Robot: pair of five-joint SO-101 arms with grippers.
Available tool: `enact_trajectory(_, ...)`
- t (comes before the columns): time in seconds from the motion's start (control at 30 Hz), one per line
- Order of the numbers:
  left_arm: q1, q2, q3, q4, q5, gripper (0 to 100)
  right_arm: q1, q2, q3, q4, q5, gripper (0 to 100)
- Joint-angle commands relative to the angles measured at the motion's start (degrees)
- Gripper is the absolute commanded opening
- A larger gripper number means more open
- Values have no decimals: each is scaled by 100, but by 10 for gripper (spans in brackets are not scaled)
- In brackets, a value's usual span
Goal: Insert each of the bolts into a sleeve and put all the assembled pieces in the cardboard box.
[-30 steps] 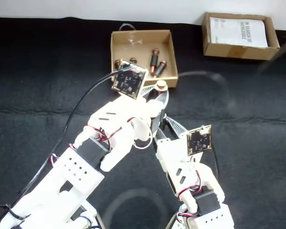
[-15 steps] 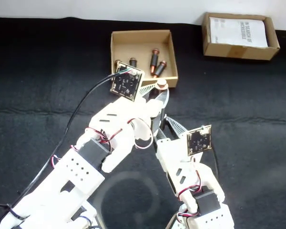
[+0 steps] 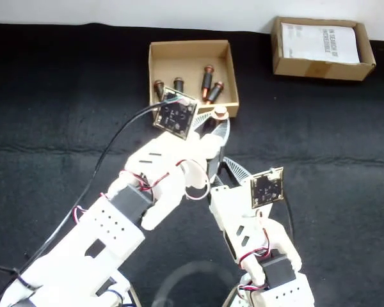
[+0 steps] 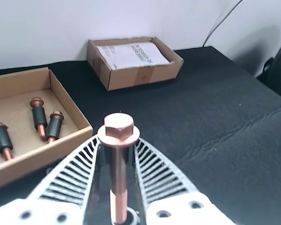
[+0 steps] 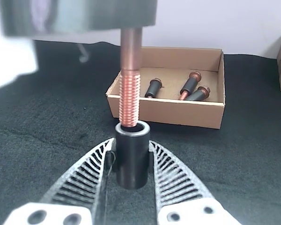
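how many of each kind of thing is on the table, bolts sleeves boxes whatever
assembled pieces: 4
bolt not yet sleeved: 1
sleeve still empty: 1
cardboard boxes: 2
total: 8

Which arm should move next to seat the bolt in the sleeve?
Left, probably: the left tool holds the bolt upright, tip at the mouth of the sleeve in the right tool.
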Motion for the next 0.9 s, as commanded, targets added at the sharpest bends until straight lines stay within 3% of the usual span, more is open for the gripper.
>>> enact_trajectory(0.0,110,180,-189,-53,141,9,-13,-66,857,-136,-62,6)
enact_trajectory(0.53,84,233,-224,9,123,9,57,-66,857,-136,-62,6)
enact_trajectory(0.77,84,233,-268,914,114,11,215,-66,857,-136,-62,6)
enact_trajectory(0.87,75,224,-268,1521,105,76,233,-66,857,-136,-62,6)
